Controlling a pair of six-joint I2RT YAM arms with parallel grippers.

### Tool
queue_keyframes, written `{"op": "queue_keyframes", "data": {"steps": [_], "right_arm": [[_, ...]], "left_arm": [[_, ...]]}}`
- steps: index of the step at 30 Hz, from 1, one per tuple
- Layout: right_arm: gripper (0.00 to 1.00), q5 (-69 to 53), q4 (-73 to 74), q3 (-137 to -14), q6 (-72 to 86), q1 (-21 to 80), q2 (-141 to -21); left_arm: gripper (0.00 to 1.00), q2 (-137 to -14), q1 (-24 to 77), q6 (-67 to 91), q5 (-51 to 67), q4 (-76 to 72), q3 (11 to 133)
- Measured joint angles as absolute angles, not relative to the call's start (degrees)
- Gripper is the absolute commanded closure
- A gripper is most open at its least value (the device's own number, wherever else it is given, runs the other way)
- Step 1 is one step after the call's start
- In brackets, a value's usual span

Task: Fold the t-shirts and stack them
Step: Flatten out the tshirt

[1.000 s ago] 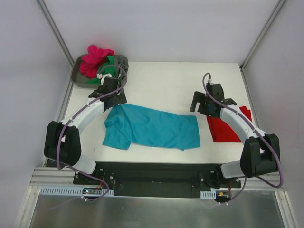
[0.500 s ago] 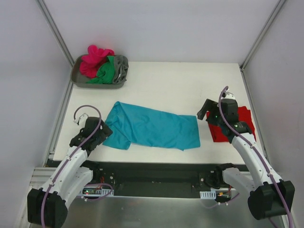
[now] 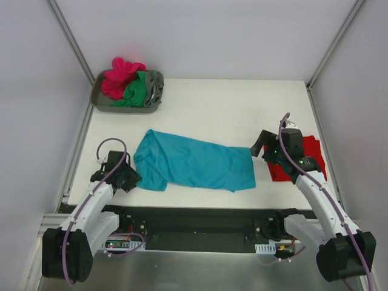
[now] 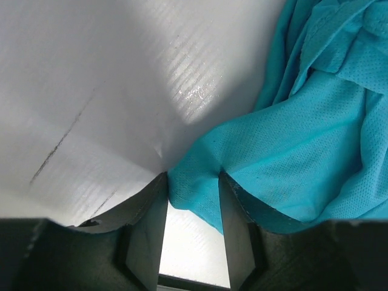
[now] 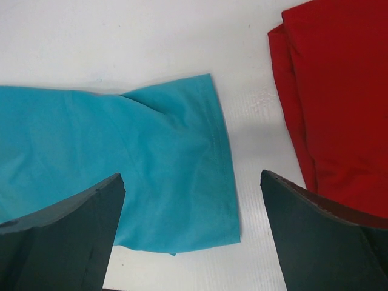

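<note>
At the white worktop's [image 3: 212,103] seven o'clock, pinch the centre-spread teal mesh t-shirt's [image 3: 194,162] corner firmly with the half-closed left tool [image 4: 191,177] (grip unsure); lower the gaping right tool [image 5: 191,177] onto its three-o'clock hem.

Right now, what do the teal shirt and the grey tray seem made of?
Teal t-shirt: soft matte mesh knit, likely synthetic; tiny holes show in the left wrist view. Grey tray: probably moulded plastic, judging by its smooth, dull, rigid-looking walls.

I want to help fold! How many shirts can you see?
5: teal shirt mid-table, red shirt at the right edge, pink shirt, green shirt and grey shirt piled in the tray; more may hide underneath.
</note>
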State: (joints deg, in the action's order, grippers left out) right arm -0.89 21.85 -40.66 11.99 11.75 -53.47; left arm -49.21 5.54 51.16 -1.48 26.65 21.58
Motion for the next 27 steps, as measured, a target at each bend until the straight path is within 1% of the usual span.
{"op": "queue_keyframes", "data": {"steps": [3, 5, 9, 17, 20, 24, 27], "right_arm": [[0.04, -0.84, 22.83, -40.18, 12.03, 11.75, -53.41], [0.04, -0.84, 23.2, -40.05, 12.05, 11.75, -53.41], [0.04, -0.75, 23.49, -39.88, 12.23, 11.7, -53.41], [0.04, -0.86, 26.68, -39.83, 12.84, 11.7, -53.41], [0.01, -1.17, 30.22, -39.4, 12.91, 11.7, -53.41], [0.01, -6.85, 31.14, -35.75, 13.61, 11.97, -53.56], [0.01, -10.87, 31.09, -32.64, 14.63, 14.63, -55.0]], "left_arm": [[0.76, -49.36, 5.54, 51.48, -0.69, 27.22, 21.39], [0.78, -49.56, 5.54, 51.79, -0.64, 27.38, 21.39], [1.0, -50.04, 5.54, 51.83, -0.51, 27.64, 21.39], [1.0, -48.38, 5.54, 51.59, -0.45, 29.3, 21.39], [1.0, -45.3, 5.54, 51.51, -0.25, 29.67, 21.37], [1.0, -39.24, 5.54, 51.37, 1.65, 29.71, 21.37], [1.0, -34.33, 5.54, 51.42, 3.09, 29.69, 21.41]]}}
